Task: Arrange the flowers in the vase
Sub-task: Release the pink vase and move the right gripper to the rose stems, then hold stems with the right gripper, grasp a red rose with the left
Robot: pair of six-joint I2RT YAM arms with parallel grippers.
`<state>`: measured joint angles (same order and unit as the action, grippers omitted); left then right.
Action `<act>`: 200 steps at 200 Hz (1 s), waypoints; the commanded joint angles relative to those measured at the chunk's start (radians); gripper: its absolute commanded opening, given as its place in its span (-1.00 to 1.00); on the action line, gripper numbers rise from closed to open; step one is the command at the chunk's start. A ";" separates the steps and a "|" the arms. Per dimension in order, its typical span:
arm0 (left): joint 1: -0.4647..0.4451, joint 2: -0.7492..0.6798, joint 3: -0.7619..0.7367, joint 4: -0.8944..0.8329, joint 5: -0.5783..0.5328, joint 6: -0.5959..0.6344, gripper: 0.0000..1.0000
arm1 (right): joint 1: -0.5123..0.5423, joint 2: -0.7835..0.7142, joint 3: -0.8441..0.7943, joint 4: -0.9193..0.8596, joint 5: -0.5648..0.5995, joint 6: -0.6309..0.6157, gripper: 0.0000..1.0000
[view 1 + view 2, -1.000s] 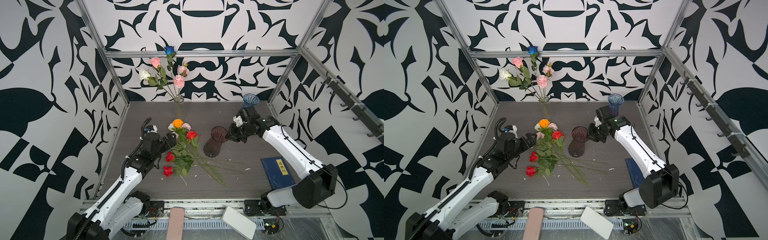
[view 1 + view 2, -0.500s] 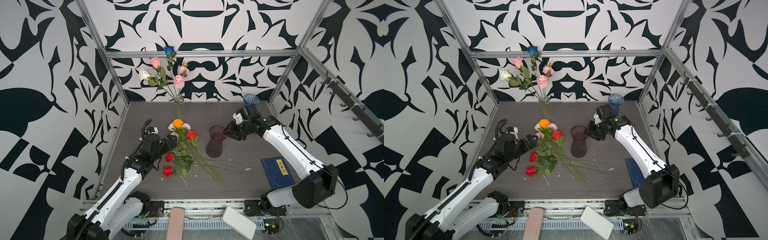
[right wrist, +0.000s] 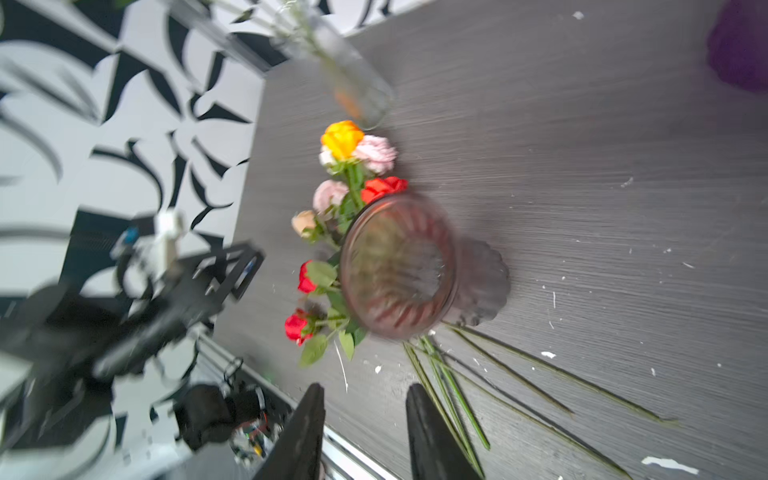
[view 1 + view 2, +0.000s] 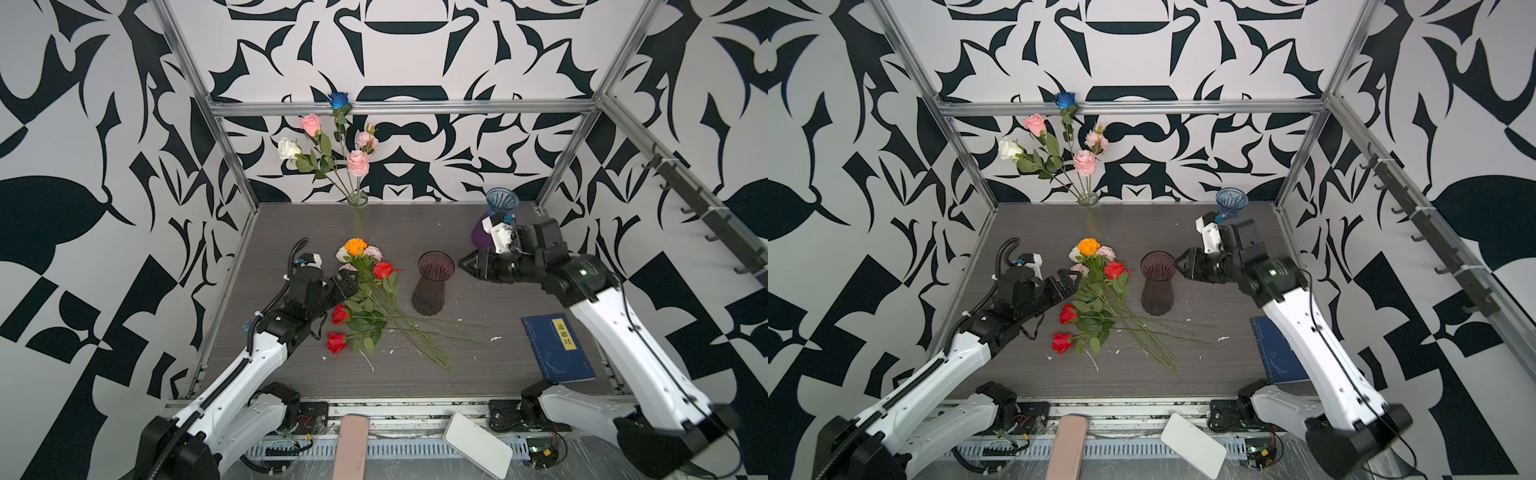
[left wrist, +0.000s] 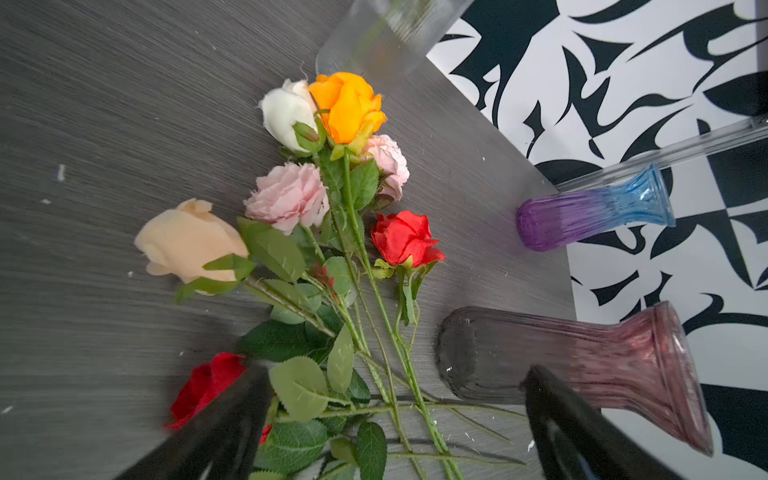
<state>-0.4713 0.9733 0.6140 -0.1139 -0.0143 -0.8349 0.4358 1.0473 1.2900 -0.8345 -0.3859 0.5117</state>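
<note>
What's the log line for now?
left tool: open, by loose flowers | right tool: open, empty, beside dark vase | dark vase: upright, empty

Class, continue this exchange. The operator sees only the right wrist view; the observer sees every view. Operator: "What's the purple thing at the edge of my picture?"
Observer: A purple vase with a blue rim, standing upright.
Operator: How many flowers are in the clear vase?
Observer: Five heads show; the blue rose stands highest.
Operator: The left gripper is blurred for me.
Observer: It's open at the loose flowers, holding nothing.
</note>
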 commanded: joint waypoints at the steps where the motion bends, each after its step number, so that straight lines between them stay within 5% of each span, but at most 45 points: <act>1: -0.050 0.058 0.048 0.063 0.008 0.025 0.99 | 0.099 -0.074 -0.093 -0.011 -0.008 -0.066 -0.26; 35: -0.087 0.138 0.087 0.062 0.044 0.022 0.99 | 0.393 -0.082 -0.220 0.030 0.206 0.003 -0.27; 77: -0.087 0.058 0.042 0.017 0.042 -0.025 0.98 | 0.669 0.253 -0.049 -0.113 0.404 -0.048 -0.26; 100: -0.087 -0.044 -0.014 -0.049 0.039 -0.086 1.00 | 0.691 0.405 0.052 -0.183 0.415 -0.083 -0.26; 110: -0.086 -0.086 -0.049 -0.069 0.074 -0.122 0.84 | 0.690 0.428 0.061 -0.176 0.403 -0.089 -0.26; 130: -0.089 -0.146 -0.109 -0.103 0.160 -0.198 0.51 | 0.687 0.395 0.019 -0.126 0.406 -0.063 -0.26; 152: -0.120 -0.187 -0.165 -0.145 0.235 -0.423 0.47 | 0.661 0.312 -0.071 -0.106 0.410 0.021 -0.27; 181: -0.380 -0.248 -0.181 -0.214 -0.027 -0.801 0.51 | 0.636 0.144 -0.205 -0.105 0.435 0.152 -0.28; 200: -0.525 -0.141 -0.078 -0.339 -0.169 -0.981 0.55 | 0.607 -0.013 -0.317 -0.084 0.430 0.214 -0.28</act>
<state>-0.8616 0.7509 0.4335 -0.3004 0.0246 -1.4651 1.0695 1.1942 1.0733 -0.9195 0.0166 0.6010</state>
